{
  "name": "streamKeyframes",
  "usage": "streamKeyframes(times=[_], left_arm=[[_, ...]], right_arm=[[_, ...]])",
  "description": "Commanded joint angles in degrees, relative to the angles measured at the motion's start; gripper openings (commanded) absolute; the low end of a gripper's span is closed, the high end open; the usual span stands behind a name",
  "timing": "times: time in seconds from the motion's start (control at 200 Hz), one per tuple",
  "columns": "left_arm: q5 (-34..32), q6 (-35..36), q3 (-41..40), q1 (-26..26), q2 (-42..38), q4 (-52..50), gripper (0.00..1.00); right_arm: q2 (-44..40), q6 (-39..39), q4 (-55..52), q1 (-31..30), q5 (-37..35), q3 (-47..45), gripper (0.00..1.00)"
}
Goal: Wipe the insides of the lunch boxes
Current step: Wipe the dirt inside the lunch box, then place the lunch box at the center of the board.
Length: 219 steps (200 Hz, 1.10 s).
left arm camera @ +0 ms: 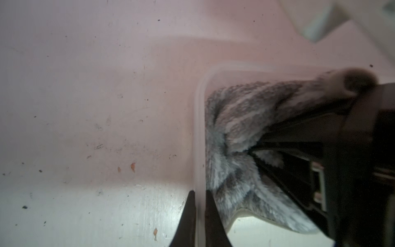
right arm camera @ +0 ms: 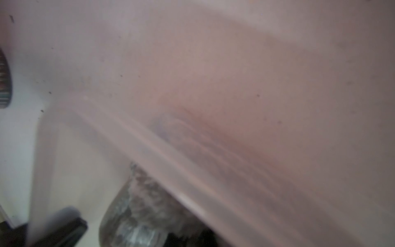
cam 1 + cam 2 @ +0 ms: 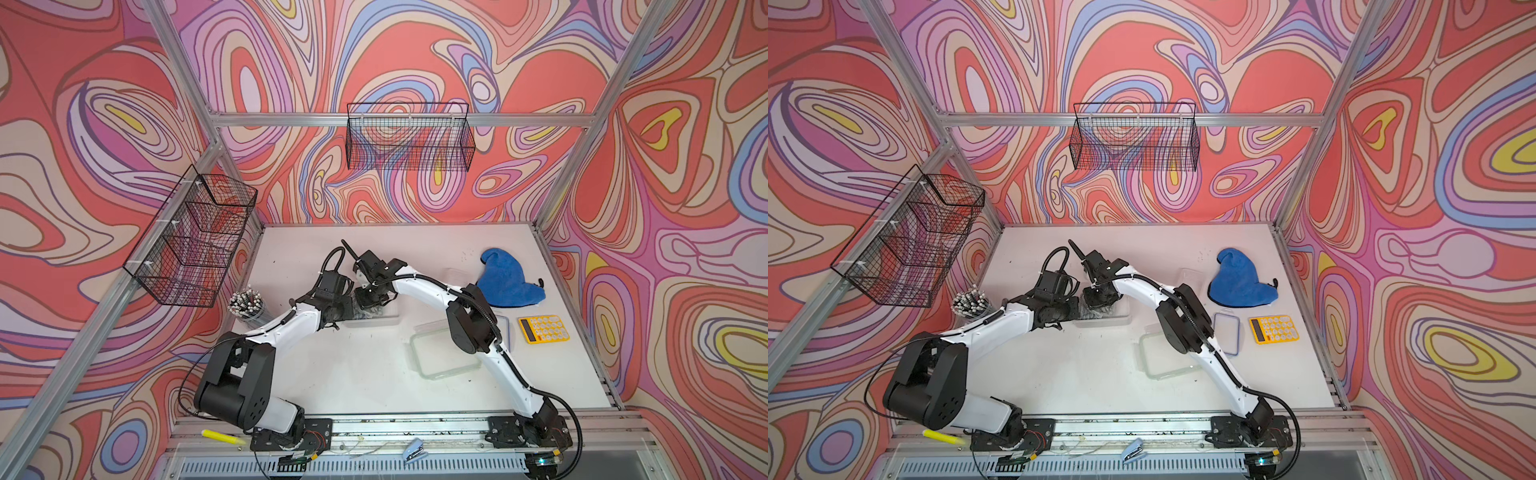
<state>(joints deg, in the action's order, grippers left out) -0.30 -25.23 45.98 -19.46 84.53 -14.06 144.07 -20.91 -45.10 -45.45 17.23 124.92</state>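
1. Top views: large tub (image 3: 376, 320) sits mid-table, long axis left-right, with both arms meeting over its left half; small tub (image 3: 459, 275) lies farther right, nearer the right arm.
2. Left wrist: left gripper (image 1: 199, 194) pinches the tub's rim, nearly closed; right gripper (image 1: 252, 150) clamps grey cloth (image 1: 235, 119) inside.
3. Right wrist: blurred; cloth against wall, next stroke likely rightward.
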Motion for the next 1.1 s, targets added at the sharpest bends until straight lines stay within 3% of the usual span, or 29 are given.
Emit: streamKeyframes(times=[0.0,0.1,0.346,0.641,0.886,1.092], left_arm=[[3.97,-1.43,-1.04,-1.42,0.25,4.09,0.00],[1.71,-1.27,-1.11,-1.39,-0.37,3.60,0.00],[-4.54,1.40,0.74,-0.75,-0.94,-2.93,0.00],[-7.41,2.46,0.25,0.54,-2.68,-5.00,0.00],[-7.13,2.40,0.34,1.15,-2.44,-5.29,0.00],[-5.81,1.97,0.28,1.24,-2.36,-4.52,0.00]], right_arm=[[3.91,-4.81,4.10,-0.73,6.38,-1.44,0.00],[1.64,-5.97,8.66,-0.69,9.35,-5.36,0.00],[-9.48,-5.95,18.70,1.83,8.22,-17.50,0.00],[-24.46,-0.67,27.69,3.18,8.19,-25.56,0.00],[-35.35,-2.54,37.28,7.65,4.62,-34.77,0.00],[-38.95,-6.11,42.33,12.66,-1.76,-40.91,0.00]])
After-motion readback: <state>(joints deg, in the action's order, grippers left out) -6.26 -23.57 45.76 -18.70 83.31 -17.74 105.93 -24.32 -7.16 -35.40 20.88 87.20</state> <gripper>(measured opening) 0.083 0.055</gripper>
